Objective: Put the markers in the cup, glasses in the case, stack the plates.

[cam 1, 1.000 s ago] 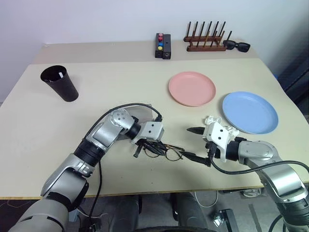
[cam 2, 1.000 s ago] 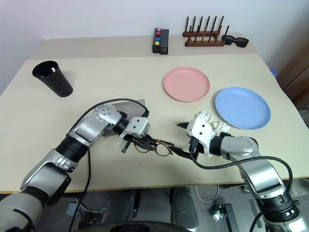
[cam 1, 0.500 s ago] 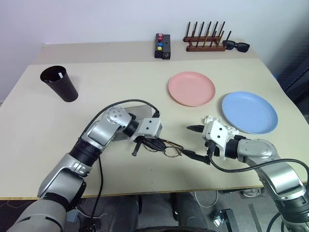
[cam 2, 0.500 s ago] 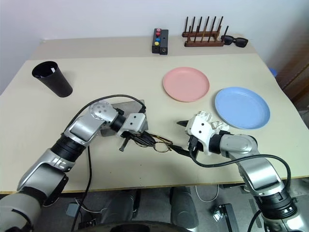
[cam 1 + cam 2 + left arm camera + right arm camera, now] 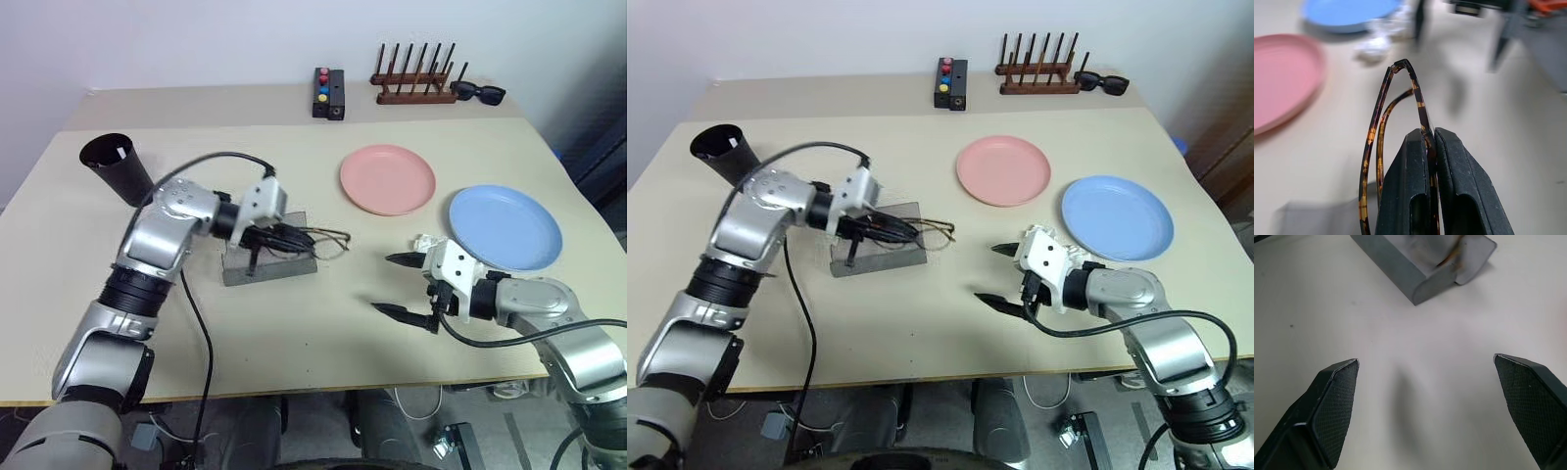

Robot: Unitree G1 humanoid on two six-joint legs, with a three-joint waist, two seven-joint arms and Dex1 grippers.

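Left gripper [image 5: 279, 238] clamped shut on the glasses [image 5: 315, 237], above the case [image 5: 266, 265]. Right gripper [image 5: 402, 285] wide open, empty. It should lower them level into the case before letting go.

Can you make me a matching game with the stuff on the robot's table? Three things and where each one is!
Things:
1. glasses
2. black cup
3. sunglasses

Places:
A. beside the wooden rack at the table's far edge
B. pinched in the left pincer, over the grey case
C. near the table's far left corner

Pairs: 1-B, 2-C, 3-A
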